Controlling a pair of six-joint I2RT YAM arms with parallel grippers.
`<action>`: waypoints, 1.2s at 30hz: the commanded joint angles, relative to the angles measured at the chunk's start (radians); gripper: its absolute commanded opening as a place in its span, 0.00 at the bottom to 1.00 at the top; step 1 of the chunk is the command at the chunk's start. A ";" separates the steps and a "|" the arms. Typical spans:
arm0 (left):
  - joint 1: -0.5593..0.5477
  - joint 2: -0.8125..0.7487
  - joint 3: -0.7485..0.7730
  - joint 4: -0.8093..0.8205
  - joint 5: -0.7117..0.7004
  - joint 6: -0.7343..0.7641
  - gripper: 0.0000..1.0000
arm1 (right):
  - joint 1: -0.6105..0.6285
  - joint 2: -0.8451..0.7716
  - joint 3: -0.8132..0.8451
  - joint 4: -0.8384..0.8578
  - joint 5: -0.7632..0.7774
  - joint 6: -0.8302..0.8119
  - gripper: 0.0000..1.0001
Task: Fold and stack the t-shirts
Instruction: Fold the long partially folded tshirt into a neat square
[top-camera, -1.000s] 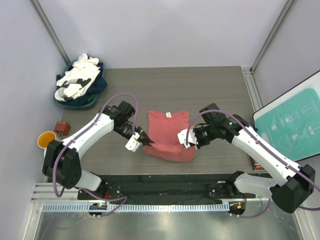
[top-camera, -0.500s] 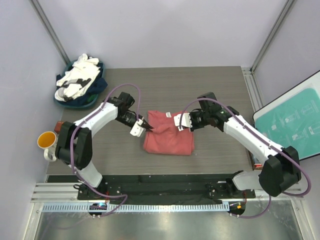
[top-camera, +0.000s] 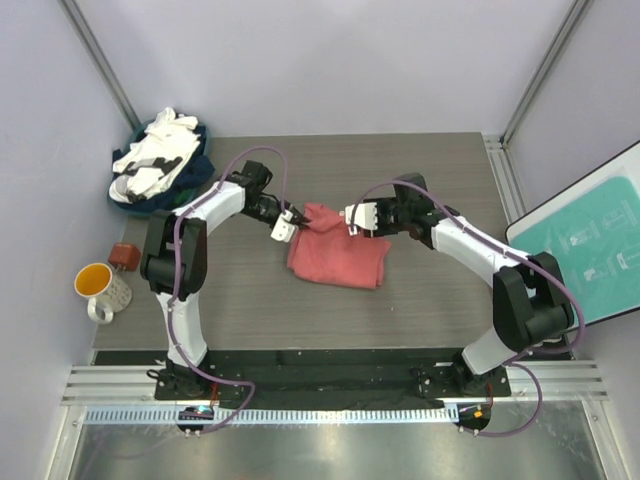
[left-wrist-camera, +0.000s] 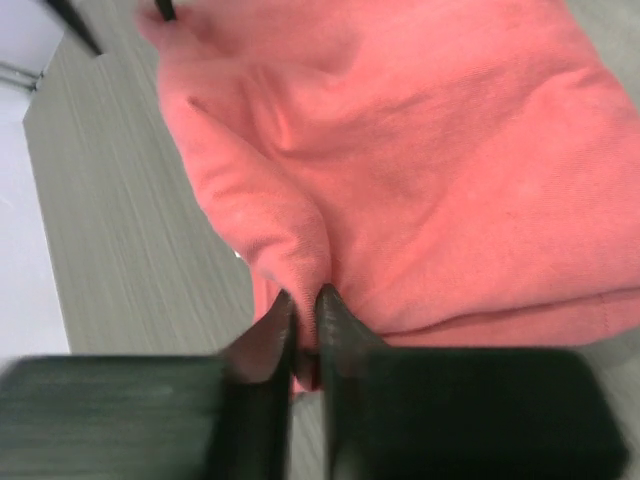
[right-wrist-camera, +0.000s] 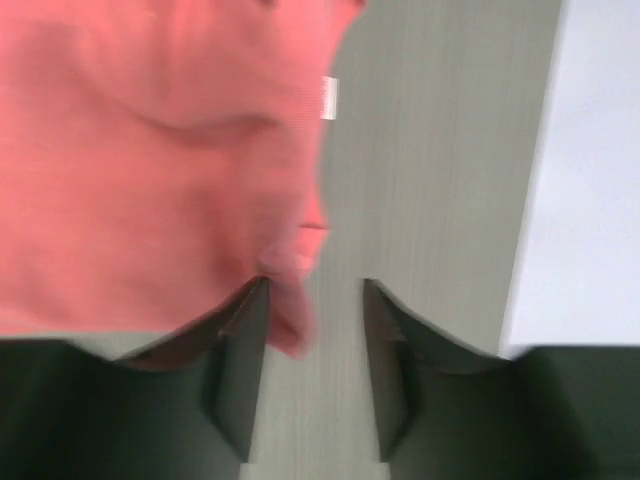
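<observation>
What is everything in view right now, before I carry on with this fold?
coral-red t-shirt: one, coral-red, partly folded at the table's centre
neck tag: one, white, at that shirt's edge
pile of t-shirts: one heap, white and dark navy, back left corner
tub: one, blue, under the pile
mug: one, white with orange inside, left edge
small object: one, reddish brown, behind the mug, unclear what
board: one, teal, right side
table: one, grey wood grain
left gripper: black, shut on the coral-red t-shirt
right gripper: black, jaws apart at the shirt's edge
</observation>
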 joint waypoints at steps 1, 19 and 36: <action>0.023 0.021 -0.012 0.160 -0.001 0.055 0.33 | -0.003 0.051 -0.067 0.426 0.170 0.080 0.59; -0.011 -0.143 -0.261 0.987 -0.075 -0.522 1.00 | -0.139 -0.005 0.033 -0.075 -0.130 0.925 0.89; -0.044 0.090 -0.178 1.008 -0.162 -0.254 1.00 | -0.337 0.211 -0.023 0.122 -0.603 1.425 0.76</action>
